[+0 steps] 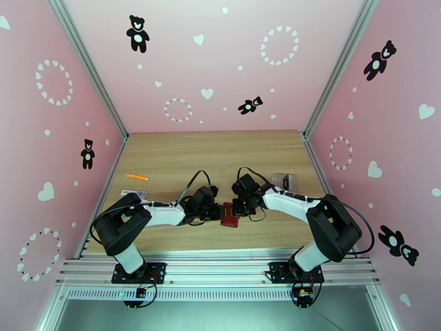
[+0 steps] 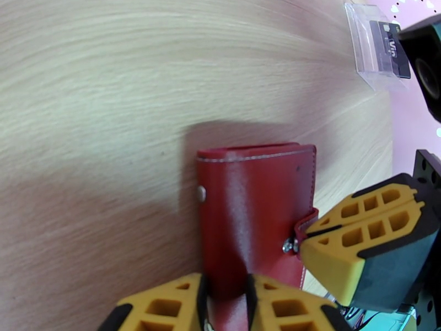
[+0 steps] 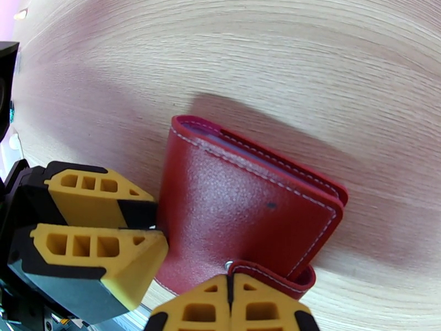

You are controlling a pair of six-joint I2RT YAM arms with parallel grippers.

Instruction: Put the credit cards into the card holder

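Wood table (image 1: 209,155) under card holder (image 1: 230,215); pink walls (image 1: 22,150), bear stickers (image 1: 137,33)

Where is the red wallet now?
In the overhead view, the red wallet is centred on the table toward its front, gripped by the left end effector and right end effector.

Bright even light, soft shadow beside the card holder (image 2: 253,216), wrist views warped.

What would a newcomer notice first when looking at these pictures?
At the middle of the table is the red card holder. The left hand clamps one edge and the right hand pinches its snap tab. A clear case with a dark card lies farther right.
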